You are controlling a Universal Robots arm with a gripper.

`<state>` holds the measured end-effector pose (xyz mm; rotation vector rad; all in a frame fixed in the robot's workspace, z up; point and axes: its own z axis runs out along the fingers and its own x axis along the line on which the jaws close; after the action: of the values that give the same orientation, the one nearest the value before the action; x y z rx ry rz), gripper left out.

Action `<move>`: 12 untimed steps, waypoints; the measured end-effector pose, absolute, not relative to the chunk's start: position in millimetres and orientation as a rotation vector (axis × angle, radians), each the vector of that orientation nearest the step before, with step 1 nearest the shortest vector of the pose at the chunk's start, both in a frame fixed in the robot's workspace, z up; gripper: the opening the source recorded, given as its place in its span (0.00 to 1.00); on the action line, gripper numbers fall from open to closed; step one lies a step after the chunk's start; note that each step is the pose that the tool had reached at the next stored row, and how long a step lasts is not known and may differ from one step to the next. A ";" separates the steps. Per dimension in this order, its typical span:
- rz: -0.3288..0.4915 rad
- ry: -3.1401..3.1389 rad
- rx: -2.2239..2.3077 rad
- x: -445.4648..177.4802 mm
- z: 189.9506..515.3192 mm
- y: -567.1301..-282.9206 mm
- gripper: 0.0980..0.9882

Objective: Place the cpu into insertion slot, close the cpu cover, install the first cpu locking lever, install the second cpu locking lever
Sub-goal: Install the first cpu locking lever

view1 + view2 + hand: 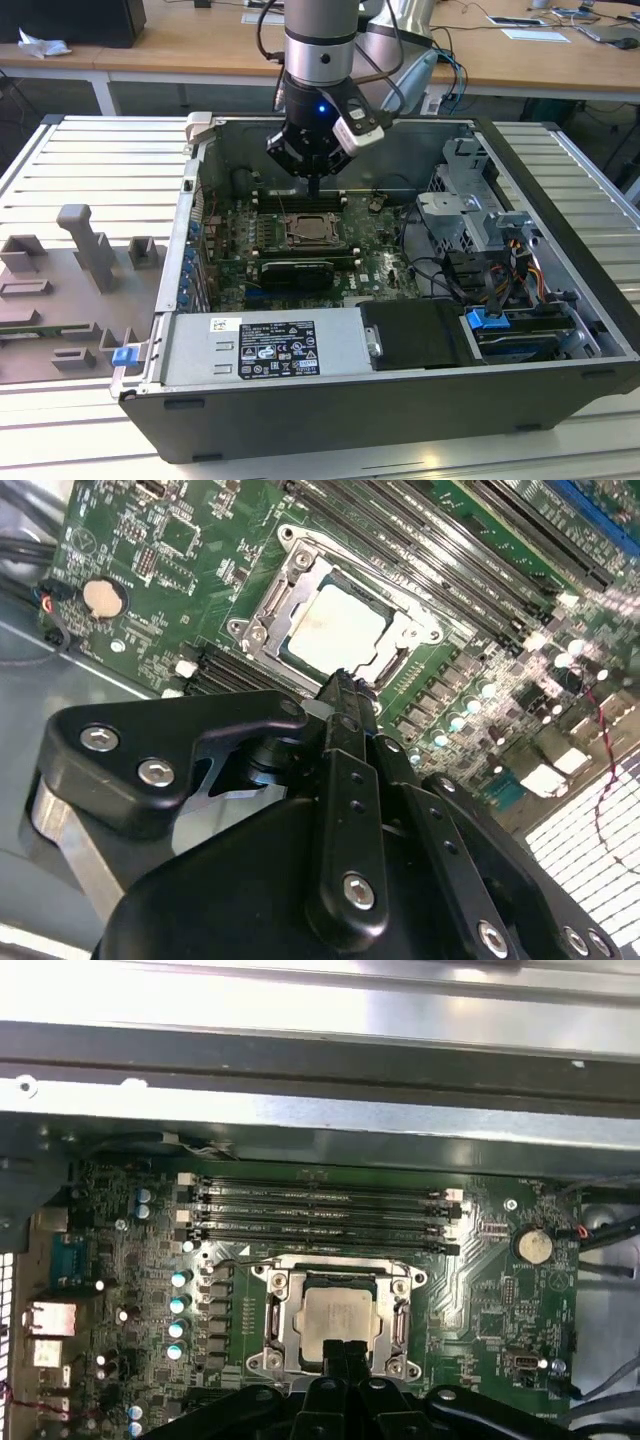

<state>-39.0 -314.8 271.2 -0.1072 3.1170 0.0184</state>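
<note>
The cpu (335, 1318) shows its pale silver face inside the insertion slot (315, 232) on the green board. The cpu cover (275, 1310), a shiny metal frame, lies flat around it. In the second wrist view the cpu (335, 630) and the cover (285, 575) sit just beyond my fingertips. My gripper (313, 187) hangs a little above the slot's far edge in the exterior view. Its black fingers are pressed together with nothing between them, as seen in both wrist views (345, 685) (347, 1352).
Long black memory slots (320, 1215) run beside the socket, and a coin battery (532, 1245) sits nearby. The open case walls (200, 200) ring the board. A drive cage (470, 200), cables (500, 270) and the power supply (265, 350) crowd the near side. A grey fixture (70, 280) lies outside the case.
</note>
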 end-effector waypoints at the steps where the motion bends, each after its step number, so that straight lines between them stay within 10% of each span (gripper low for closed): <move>1: 0.019 3.116 -0.145 -39.0 271.2 -314.8 0.01; 12: 0.021 3.100 -0.348 -39.0 271.2 -314.8 0.01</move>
<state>-39.0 -314.8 271.2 -0.3477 3.1003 0.0212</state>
